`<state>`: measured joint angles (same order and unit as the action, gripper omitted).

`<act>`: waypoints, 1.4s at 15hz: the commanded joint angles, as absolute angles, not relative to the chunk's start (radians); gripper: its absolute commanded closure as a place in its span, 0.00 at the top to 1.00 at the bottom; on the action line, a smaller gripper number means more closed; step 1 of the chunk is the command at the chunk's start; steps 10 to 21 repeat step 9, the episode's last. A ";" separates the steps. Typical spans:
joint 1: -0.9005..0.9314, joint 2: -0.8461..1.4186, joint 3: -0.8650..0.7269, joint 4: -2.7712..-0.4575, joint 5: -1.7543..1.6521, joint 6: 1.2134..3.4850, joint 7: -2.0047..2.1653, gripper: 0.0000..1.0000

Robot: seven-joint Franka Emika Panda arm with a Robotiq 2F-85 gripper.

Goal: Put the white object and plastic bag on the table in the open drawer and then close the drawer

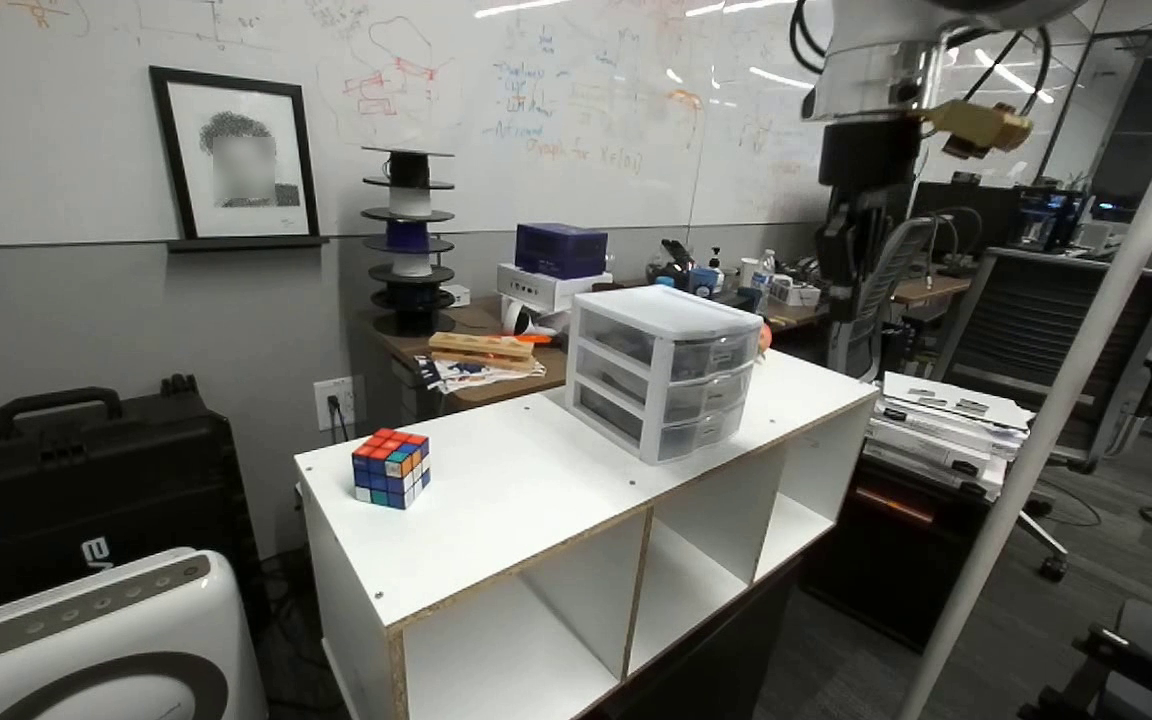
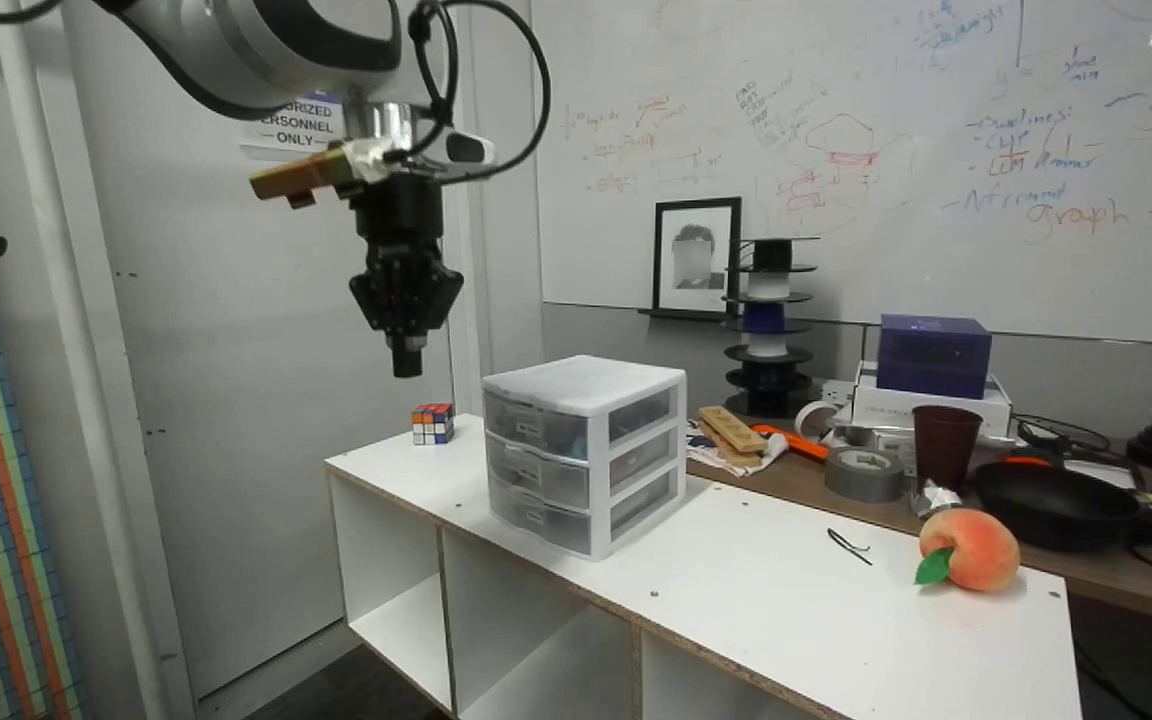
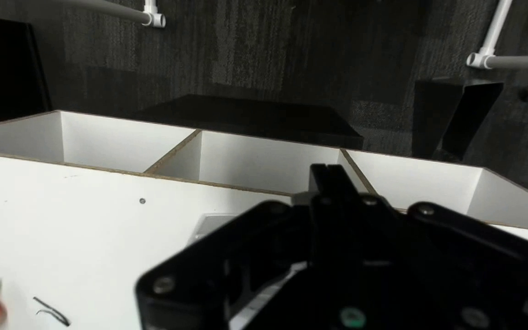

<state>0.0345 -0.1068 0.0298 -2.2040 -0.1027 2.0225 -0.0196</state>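
The white table [image 1: 496, 500] also shows in an exterior view [image 2: 736, 590] and in the wrist view [image 3: 85, 229]. A white-framed drawer unit [image 1: 661, 390] with translucent tiers stands on it. Its drawers look pushed in; the top drawer [image 2: 536, 427] shows a faint bluish patch through the plastic. The white object and the plastic bag are hidden or out of view. My gripper [image 2: 407, 362] hangs pointing down, above and apart from the unit. It also shows in an exterior view [image 1: 841, 300]. In the wrist view its fingertips [image 3: 327, 168] are together with nothing visible between them.
A Rubik's cube [image 1: 391, 468] sits at one end of the table. A peach [image 2: 971, 550] and a thin black tie [image 2: 848, 546] lie at the opposite end. A cluttered brown workbench [image 2: 806, 490] runs behind, with a spool stack [image 2: 769, 330] on it.
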 commanded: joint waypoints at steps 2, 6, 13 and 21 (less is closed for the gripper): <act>0.026 -0.387 0.035 -2.288 -0.144 1.960 -0.010 0.06; 0.018 -0.412 0.022 -2.258 -0.137 1.934 -0.021 0.09; 0.012 -0.462 0.013 -2.275 -0.138 1.923 -0.023 0.31; 0.012 -0.462 0.013 -2.275 -0.138 1.923 -0.023 0.31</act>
